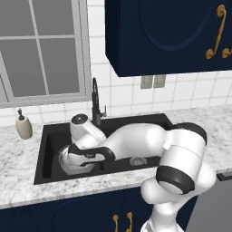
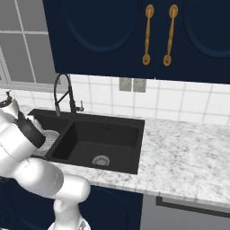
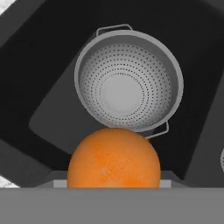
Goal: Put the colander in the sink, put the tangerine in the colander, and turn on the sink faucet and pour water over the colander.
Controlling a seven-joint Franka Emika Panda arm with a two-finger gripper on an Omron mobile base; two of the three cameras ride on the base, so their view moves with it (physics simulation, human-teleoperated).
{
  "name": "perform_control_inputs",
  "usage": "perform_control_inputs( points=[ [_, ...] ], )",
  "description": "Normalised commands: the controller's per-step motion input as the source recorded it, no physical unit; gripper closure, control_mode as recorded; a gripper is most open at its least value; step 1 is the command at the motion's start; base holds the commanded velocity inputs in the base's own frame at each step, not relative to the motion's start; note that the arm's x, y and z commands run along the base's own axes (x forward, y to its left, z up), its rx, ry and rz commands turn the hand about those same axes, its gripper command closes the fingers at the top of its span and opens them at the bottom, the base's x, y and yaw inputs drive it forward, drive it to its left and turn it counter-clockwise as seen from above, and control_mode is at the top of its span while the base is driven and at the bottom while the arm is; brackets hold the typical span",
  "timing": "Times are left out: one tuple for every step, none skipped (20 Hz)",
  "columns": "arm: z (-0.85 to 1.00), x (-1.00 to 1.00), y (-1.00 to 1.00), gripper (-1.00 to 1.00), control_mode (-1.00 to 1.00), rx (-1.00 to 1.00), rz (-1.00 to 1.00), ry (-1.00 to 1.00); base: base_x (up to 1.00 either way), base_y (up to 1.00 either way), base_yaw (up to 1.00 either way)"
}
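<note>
The jaws hold the tangerine [image 3: 113,158], half spread around it. The colander [image 3: 128,82] sits in the sink [image 3: 52,57] straight ahead of the fruit, bowl open toward it.

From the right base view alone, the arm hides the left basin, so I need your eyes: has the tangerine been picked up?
Observer: Yes. The hand view shows the tangerine held close at the hand, above the sink.
Operator: Is the colander ready underneath?
Observer: The colander sits upright on the basin floor, empty. In that view the fruit overlaps its near rim, so it looks not quite centred over the bowl.
</note>
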Motion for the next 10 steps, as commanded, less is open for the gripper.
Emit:
perform_control_inputs(
  points=[
    [0.00, 0.17, 0.19, 1.00, -1.00, -0.08, -0.04, 0.12, 0.00, 0.00, 0.00],
    [0.00, 0.19, 0.29, 1.00, -1.00, -0.08, -0.03, 0.09, 0.00, 0.00, 0.00],
    [0.00, 0.23, 0.31, 1.00, -1.00, -0.09, -0.02, 0.05, 0.00, 0.00, 0.00],
    [-0.01, 0.29, 0.29, 1.00, -1.00, -0.09, -0.02, 0.04, 0.00, 0.00, 0.00],
    [-0.10, 0.34, 0.29, 1.00, -1.00, -0.10, -0.02, 0.03, 0.00, 0.00, 0.00],
    [-0.16, 0.40, 0.18, 1.00, -1.00, -0.09, -0.01, 0.04, 0.00, 0.00, 0.00],
    [-0.20, 0.39, 0.06, 1.00, -1.00, -0.07, 0.00, 0.02, 0.00, 0.00, 0.00],
    [-0.21, 0.32, 0.00, 1.00, -1.00, -0.05, 0.00, 0.01, 0.00, 0.00, 0.00],
    [-0.19, 0.19, 0.00, 1.00, -1.00, -0.03, 0.00, 0.00, 0.00, 0.00, 0.00],
    [-0.21, 0.13, 0.00, 1.00, -1.00, -0.02, 0.00, 0.00, 0.00, 0.00, 0.00]
  ],
)
